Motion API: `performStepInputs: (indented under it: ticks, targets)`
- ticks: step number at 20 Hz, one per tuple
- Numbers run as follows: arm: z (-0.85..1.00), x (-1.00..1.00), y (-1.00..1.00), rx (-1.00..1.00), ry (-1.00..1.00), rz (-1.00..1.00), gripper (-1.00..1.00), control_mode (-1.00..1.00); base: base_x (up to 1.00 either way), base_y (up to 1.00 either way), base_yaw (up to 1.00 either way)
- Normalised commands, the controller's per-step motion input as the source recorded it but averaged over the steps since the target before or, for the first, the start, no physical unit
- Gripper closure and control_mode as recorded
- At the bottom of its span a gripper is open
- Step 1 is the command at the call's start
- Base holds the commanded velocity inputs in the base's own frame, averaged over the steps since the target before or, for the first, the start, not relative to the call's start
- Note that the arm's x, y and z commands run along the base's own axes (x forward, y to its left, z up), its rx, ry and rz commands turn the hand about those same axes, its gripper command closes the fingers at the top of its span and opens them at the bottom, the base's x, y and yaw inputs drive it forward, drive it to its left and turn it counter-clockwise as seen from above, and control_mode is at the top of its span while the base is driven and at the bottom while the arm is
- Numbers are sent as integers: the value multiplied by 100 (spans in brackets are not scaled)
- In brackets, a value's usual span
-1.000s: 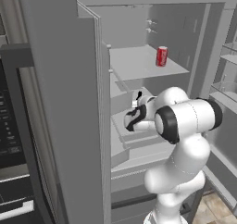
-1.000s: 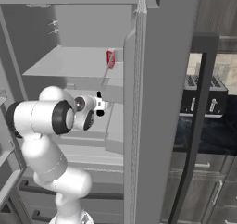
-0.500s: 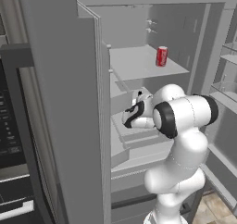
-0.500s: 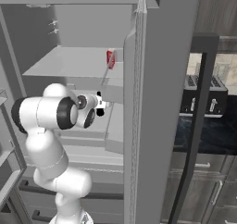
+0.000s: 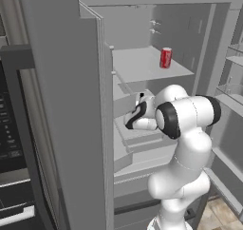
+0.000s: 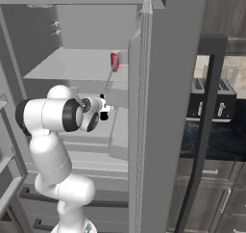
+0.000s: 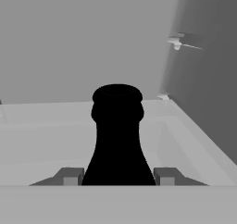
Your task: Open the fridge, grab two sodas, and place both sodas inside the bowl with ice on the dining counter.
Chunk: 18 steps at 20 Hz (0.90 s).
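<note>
The fridge (image 5: 71, 81) stands open, with white shelves inside. A red soda can (image 5: 165, 58) stands upright on the upper shelf (image 6: 77, 66) and shows again near the door edge (image 6: 115, 61). My gripper (image 5: 130, 122) reaches into the shelf below it (image 6: 103, 112). In the hand view a dark, slim-necked bottle (image 7: 117, 126) stands upright between my fingertips (image 7: 69, 176), which press against both of its sides. The gripper (image 7: 118, 176) is shut on the bottle. The bowl and the dining counter are out of view.
The fridge's left door (image 5: 61, 129) stands close beside the arm, and a black wall oven (image 5: 14, 143) lies beyond it. The right door's shelves (image 5: 232, 91) flank the arm. A dark bar handle (image 6: 204, 131) and a toaster (image 6: 211, 99) sit to the right.
The arm has pushed a little deeper into the fridge toward the lower shelf. The red can has not moved.
</note>
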Motion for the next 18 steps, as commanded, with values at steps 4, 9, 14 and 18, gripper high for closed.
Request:
performStepInputs:
  ticks: [4,9,14,18]
  targets:
    - [-3,0,0,0,0,0,100,-100,0,0,0]
    - [0,-4,0,0,0,0,100,-100,0,0,0]
    - [-3,-25,0,0,0,-1,100,-100,0,0,0]
    - [0,-42,0,0,0,0,100,-100,0,0,0]
